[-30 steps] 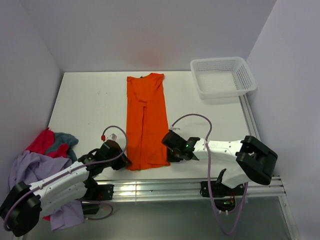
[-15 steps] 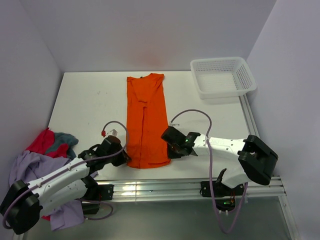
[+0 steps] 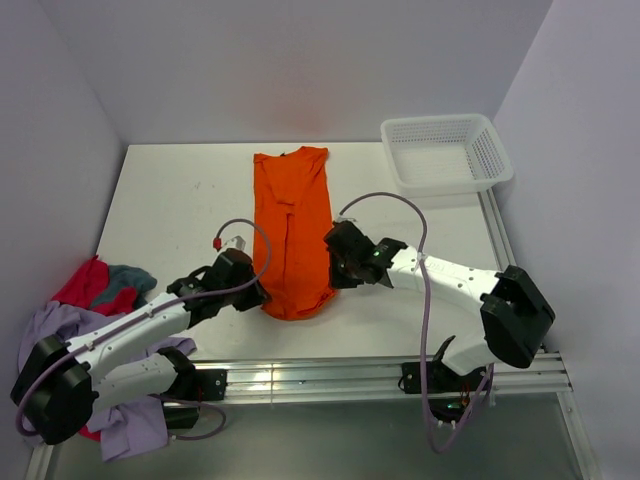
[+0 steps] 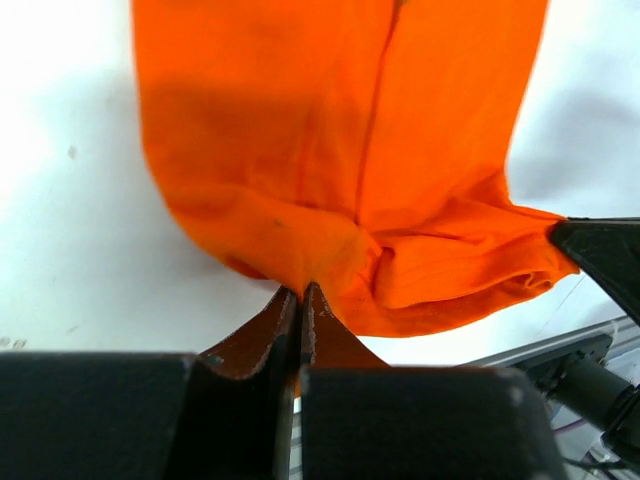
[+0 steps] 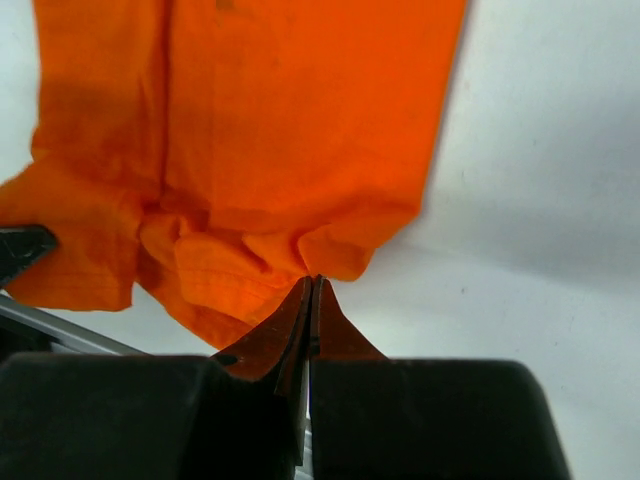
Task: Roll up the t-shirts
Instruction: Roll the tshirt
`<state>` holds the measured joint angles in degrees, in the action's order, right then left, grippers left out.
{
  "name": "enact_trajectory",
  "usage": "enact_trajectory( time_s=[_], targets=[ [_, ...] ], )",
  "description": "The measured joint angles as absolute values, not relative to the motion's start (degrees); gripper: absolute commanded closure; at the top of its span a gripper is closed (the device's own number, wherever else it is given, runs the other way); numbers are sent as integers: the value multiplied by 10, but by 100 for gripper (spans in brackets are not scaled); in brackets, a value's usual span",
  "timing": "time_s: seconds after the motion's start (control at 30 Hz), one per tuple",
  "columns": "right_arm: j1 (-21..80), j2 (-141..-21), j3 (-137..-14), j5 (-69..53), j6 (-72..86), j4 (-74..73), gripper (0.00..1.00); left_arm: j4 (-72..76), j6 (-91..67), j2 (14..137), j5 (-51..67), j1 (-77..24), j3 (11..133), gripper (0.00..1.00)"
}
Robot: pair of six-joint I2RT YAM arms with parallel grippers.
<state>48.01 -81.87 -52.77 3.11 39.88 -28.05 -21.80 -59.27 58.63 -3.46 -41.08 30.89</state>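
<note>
The near hem of the soft, short-sleeved, bright orange t-shirt (image 3: pixel 293 225) is held at its two corners, close to the near edge of the flat white table (image 3: pixel 180 210). The left gripper (image 3: pixel 252 292) is closed on the left corner and the right gripper (image 3: pixel 336 268) on the right corner. In both wrist views the fingers are pressed together with a small fold of orange cloth caught at their tips.

The orange t-shirt is judged to be light and fully limp. No shape is kept by it, so it sags between the two holds. It is not fragile, but so thin a pinch can probably be lost if the cloth is pulled. It is best taken at both hem corners, level with each other, so that the roll stays straight.

At the near left, hanging over the table's side, a loose heap of lavender, red and grey-blue t-shirts (image 3: pixel 75 320) is seen, partly under the left arm. The near end of the orange t-shirt is gathered into a rounded, wrinkled bulge. Beyond it, the cloth is laid flat as a long narrow strip along the middle of the table, with a lengthwise fold line and the collar at the far end. A white perforated plastic basket (image 3: pixel 497 150) is placed at the far right corner.
</note>
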Motion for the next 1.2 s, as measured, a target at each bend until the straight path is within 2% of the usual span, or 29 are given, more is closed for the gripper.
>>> enact_trajectory(
  time_s=[0.6,1.2],
  targets=[
    [370,-908,-656,8,320,-295,100,-183,-488,730,-9,-271,445,93],
    [326,-990,-761,-12,288,-316,100,-142,-472,800,18,-242,486,93]
  ],
)
